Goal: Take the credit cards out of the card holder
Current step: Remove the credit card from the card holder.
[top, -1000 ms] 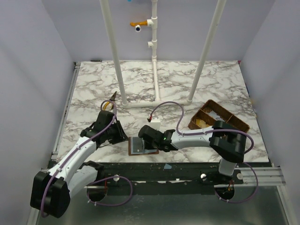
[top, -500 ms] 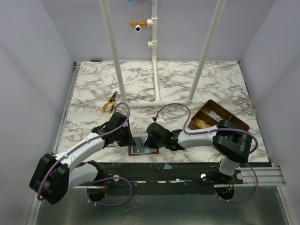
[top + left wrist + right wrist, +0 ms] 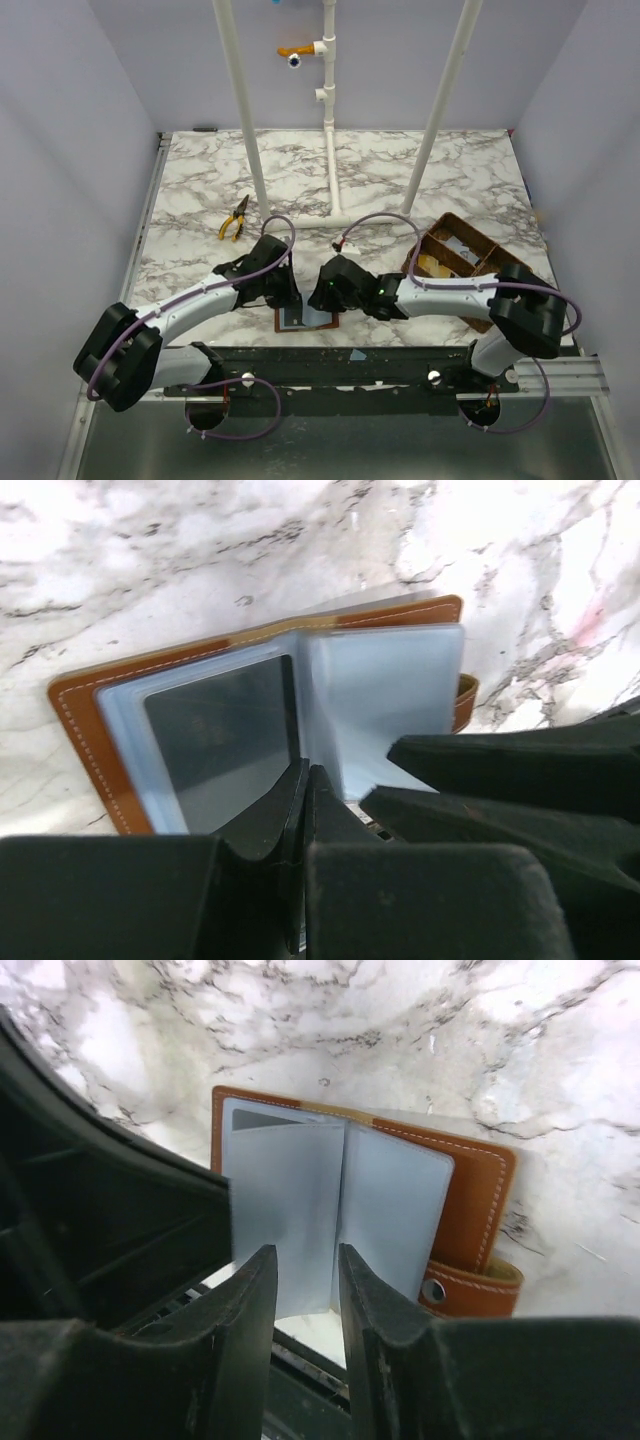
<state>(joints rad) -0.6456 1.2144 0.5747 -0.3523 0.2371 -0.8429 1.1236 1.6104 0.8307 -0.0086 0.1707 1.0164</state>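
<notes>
The card holder (image 3: pixel 100 750) lies open near the table's front edge, brown leather with blue-grey clear pockets (image 3: pixel 390 1200), its snap tab (image 3: pixel 465 1290) at one side. A dark credit card (image 3: pixel 215 735) shows inside one pocket. My left gripper (image 3: pixel 305 770) is shut at the near edge of the pockets' middle fold, seemingly pinching a thin pocket leaf. My right gripper (image 3: pixel 305 1252) is open a little at the pockets' near edge, nothing between its fingers. From above, both grippers (image 3: pixel 287 298) (image 3: pixel 325 295) crowd over the card holder (image 3: pixel 300 320).
A brown woven divided basket (image 3: pixel 500 262) stands at the right with pale and yellowish items in it. Yellow-handled pliers (image 3: pixel 235 218) lie at the back left. White pipe posts (image 3: pixel 330 130) rise behind. The table's front edge (image 3: pixel 350 345) runs just below the card holder.
My left arm swung right to the card holder and its gripper shut there. My right gripper, shut a moment ago, has opened slightly, and its arm rose a little over the pockets.
</notes>
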